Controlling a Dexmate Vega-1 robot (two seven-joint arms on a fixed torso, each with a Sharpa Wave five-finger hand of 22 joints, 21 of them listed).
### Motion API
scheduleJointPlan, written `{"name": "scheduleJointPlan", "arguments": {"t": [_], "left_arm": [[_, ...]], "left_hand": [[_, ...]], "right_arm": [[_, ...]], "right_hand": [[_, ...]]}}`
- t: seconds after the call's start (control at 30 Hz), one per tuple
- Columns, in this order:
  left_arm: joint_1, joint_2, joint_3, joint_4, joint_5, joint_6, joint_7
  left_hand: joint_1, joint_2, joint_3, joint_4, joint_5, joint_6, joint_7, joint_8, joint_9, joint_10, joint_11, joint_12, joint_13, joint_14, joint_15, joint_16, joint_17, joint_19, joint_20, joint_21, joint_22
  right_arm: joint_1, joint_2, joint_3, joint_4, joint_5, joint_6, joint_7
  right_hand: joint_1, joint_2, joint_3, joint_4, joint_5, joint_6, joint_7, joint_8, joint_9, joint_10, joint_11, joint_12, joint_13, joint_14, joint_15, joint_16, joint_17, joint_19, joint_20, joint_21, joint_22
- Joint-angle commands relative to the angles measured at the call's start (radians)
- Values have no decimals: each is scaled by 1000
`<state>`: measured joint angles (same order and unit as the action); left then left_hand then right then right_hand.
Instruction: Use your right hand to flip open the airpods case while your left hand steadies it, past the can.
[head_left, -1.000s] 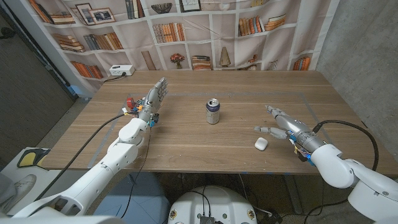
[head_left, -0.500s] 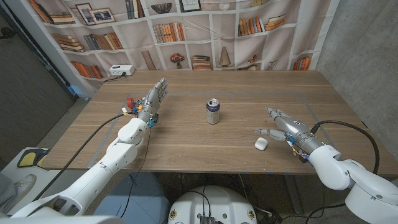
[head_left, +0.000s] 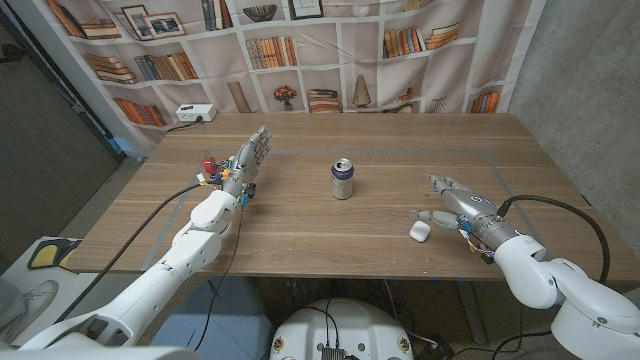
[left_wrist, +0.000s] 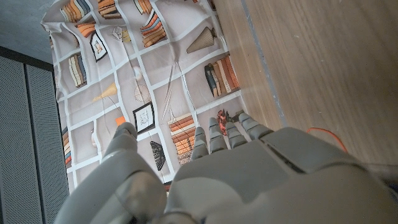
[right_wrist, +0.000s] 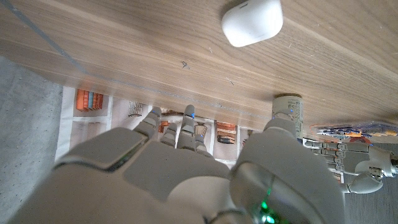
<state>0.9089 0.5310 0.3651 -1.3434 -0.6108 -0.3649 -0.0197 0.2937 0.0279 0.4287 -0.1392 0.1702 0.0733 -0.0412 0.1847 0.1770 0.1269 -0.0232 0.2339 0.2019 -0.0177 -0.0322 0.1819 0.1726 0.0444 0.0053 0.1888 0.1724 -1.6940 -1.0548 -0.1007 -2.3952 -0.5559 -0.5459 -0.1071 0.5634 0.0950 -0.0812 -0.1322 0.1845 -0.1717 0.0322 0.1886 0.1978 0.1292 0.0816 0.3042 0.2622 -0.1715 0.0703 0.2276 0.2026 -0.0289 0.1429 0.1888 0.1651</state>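
The small white airpods case is lying closed on the wooden table near its front edge, well apart from the upright can.

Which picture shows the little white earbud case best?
The right wrist view: the airpods case looks big and clear on the wood. The head view shows it small, beside the right hand.

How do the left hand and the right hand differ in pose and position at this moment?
The left hand points level and forward, fingers together, far from the airpods case and on the other side of the can; the right hand lies low with fingers spread, close beside the case. The left hand sits farther back on the table than the right. Both hold nothing.
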Motion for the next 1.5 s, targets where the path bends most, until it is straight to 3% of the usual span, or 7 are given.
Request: {"name": "scheduleJointPlan", "arguments": {"t": [0.03,0.13,0.23,0.37,0.53,1.17,1.5], "left_arm": [[-7,-10,6,21,1,-10,-5],[-7,-10,5,21,0,-10,-4],[-9,-6,9,22,13,-13,-2],[-9,-8,7,24,8,-15,-4],[-8,-7,6,22,5,-16,-4],[-3,1,6,-1,8,-1,3],[6,11,-1,-18,4,5,7]], "left_hand": [[1,9,-3,-2,6,2,-1,3,1,3,2,3,2,6,-1,5,3,-4,4,2,2],[1,9,-3,-2,6,2,-1,3,1,3,1,3,2,6,-2,4,3,-4,4,2,2],[2,11,-3,-2,6,2,-1,2,1,4,1,3,2,6,-1,4,2,-4,5,2,2],[3,12,-2,-2,7,2,0,2,1,4,0,3,2,6,-1,3,2,-3,5,3,2],[9,23,3,-2,9,3,4,3,2,5,3,2,2,7,0,4,2,-2,9,3,2],[23,45,14,-4,11,3,5,3,2,5,4,1,2,7,1,2,2,-1,9,4,2],[25,44,14,-6,10,3,6,3,2,3,3,-1,2,5,1,1,2,0,9,4,2]], "right_arm": [[8,-24,-41,-3,-16,-42,-21],[12,-31,-48,0,-7,-43,-20],[18,-39,-56,3,2,-47,-16],[27,-48,-71,6,6,-53,-24],[37,-61,-88,8,10,-61,-32],[35,-103,-113,3,57,-84,-71],[42,-130,-139,5,77,-91,-85]], "right_hand": [[3,-10,5,1,1,-129,20,-7,4,-22,8,-8,10,-17,13,-2,5,-6,14,-1,5],[4,-9,6,1,1,-132,22,-5,5,-31,8,-11,13,-17,16,-3,5,-6,13,-1,5],[8,-8,10,0,1,-139,27,-1,5,-45,17,-16,18,-34,40,-11,5,-2,8,1,5],[10,-7,13,-1,1,-148,30,0,6,-55,19,-19,22,-51,38,-17,5,-14,27,-4,5],[15,-5,17,-2,1,-150,33,4,6,-57,17,-19,26,-55,32,-18,5,-19,9,-4,5],[17,-5,20,-2,0,-150,37,9,7,-66,19,-21,33,-62,30,-20,6,-26,6,-4,5],[16,-5,21,-1,0,-152,29,11,7,-61,7,-17,38,-62,23,-18,6,-27,1,-3,5]]}}
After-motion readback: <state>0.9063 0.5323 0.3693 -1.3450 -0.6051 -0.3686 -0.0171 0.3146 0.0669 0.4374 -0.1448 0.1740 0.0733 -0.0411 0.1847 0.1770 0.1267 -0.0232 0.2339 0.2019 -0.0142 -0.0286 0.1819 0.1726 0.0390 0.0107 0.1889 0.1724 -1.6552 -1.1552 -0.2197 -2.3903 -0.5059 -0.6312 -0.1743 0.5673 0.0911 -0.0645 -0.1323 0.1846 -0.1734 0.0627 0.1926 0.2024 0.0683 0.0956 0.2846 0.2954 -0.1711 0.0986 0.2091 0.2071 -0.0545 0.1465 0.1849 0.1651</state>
